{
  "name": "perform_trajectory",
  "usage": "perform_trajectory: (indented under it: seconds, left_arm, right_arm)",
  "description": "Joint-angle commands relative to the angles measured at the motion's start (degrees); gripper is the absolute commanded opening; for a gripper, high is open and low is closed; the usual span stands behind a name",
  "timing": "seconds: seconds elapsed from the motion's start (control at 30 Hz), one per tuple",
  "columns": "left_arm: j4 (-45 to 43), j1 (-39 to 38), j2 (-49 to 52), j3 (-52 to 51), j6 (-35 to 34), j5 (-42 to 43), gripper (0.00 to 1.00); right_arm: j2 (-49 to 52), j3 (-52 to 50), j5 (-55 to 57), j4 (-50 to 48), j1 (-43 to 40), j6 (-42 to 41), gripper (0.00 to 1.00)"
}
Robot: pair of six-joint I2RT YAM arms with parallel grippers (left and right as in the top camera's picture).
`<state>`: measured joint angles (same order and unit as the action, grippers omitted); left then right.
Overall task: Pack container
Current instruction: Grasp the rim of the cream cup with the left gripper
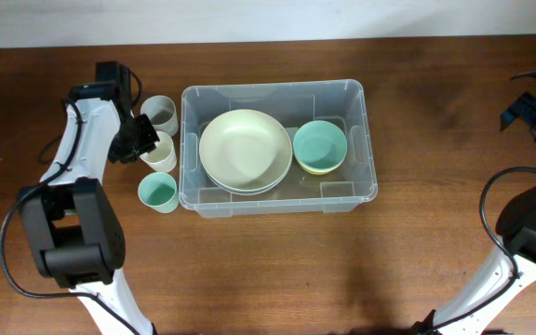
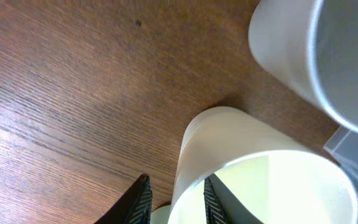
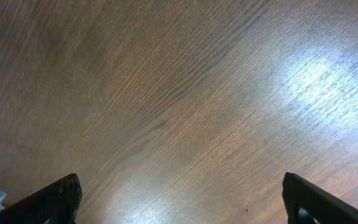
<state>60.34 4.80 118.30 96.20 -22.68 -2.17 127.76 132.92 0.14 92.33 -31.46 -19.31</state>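
Note:
The clear container stands mid-table and holds stacked cream plates and a teal bowl. To its left three cups stand in a row: grey, cream and teal. My left gripper is at the cream cup. In the left wrist view its jaws straddle the cream cup's wall, one finger inside and one outside. A narrow gap shows on the outer side. My right gripper hangs wide open over bare wood at the far right.
The grey cup stands close beside the cream one, and the container's corner shows just past them. The teal cup sits right next to the cream cup. The right arm's base and cables stand at the table's right edge.

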Motion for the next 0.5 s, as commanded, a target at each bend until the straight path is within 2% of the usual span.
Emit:
perform_trajectory:
  seconds: [0.0, 0.13, 0.3, 0.47]
  left_arm:
    - [0.33, 0.26, -0.04, 1.40, 0.48, -0.81, 0.25]
    - [0.76, 0.26, -0.04, 1.40, 0.48, -0.83, 0.17]
    - [0.85, 0.26, -0.04, 1.40, 0.48, -0.83, 0.01]
    - [1.49, 0.26, -0.04, 1.90, 0.48, -0.83, 0.01]
  right_arm:
    - [-1.77, -0.22, 0.09, -0.04, -0.07, -0.24, 0.99]
    - [-1.77, -0.24, 0.09, -0.04, -0.07, -0.24, 0.99]
    - [-1.77, -0.24, 0.09, -0.04, -0.07, -0.24, 0.99]
    - [-1.77, -0.24, 0.09, -0.04, -0.07, -0.24, 0.99]
